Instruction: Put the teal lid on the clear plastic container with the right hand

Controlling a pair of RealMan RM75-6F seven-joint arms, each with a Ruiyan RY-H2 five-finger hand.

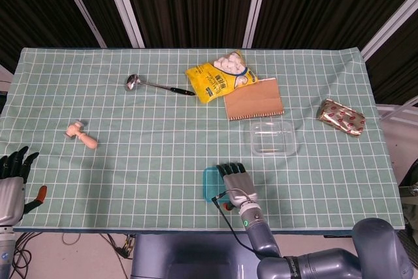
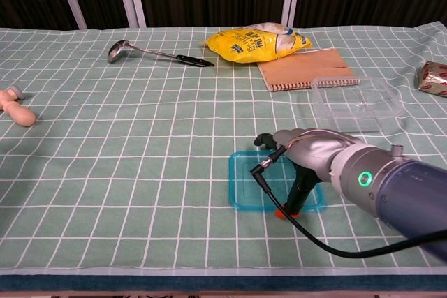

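Observation:
The teal lid lies flat on the checked cloth near the table's front edge. My right hand hovers low over the lid's right half, fingers stretched across it and the thumb pointing down to touch the lid's front edge. The lid is not lifted. The clear plastic container stands open and empty, further back and to the right of the hand. My left hand hovers by the table's front left corner, fingers apart and holding nothing.
A brown notebook and a yellow snack bag lie just behind the container. A ladle is at the back, a small toy-like mallet at left, and a gold foil packet at right.

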